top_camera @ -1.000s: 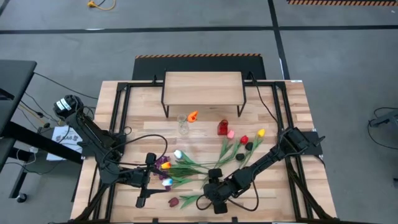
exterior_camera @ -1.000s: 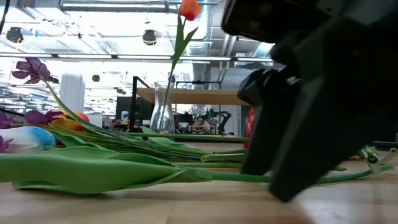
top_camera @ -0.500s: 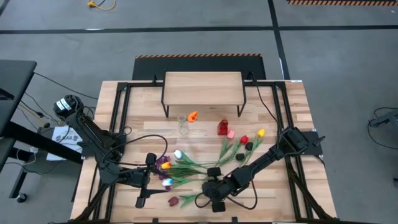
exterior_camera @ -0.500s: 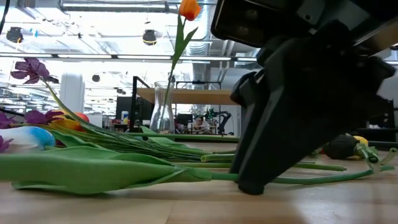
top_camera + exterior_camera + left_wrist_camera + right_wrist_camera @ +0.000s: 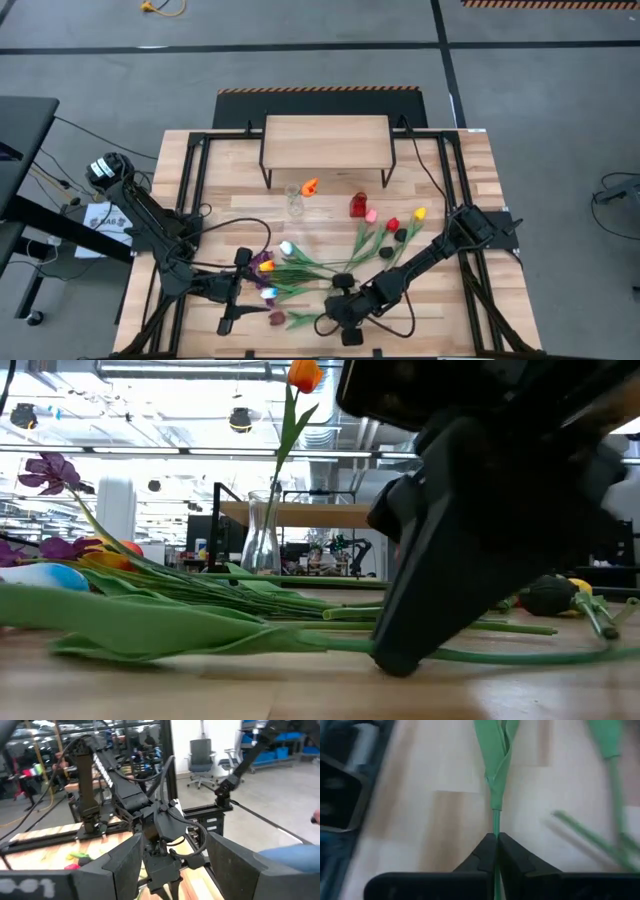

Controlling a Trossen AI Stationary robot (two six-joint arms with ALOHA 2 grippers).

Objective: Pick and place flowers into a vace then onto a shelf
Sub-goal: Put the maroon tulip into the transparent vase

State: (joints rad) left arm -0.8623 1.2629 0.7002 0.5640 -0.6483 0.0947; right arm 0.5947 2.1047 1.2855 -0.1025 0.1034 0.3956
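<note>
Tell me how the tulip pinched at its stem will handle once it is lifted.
Likely floppy: the right gripper holds the tulip stem near its thin bare end, so head and leaf will probably droop. Probably light. It may swivel in the jaws.

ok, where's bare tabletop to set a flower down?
Free: the shelf top, and the planks left of the glass vase up to the frame rail. Crowded: the centre-front, where the flowers sprawl between the left gripper and right gripper.

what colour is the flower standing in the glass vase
Orange; the flower shows best in the low view, rising above the vase.
</note>
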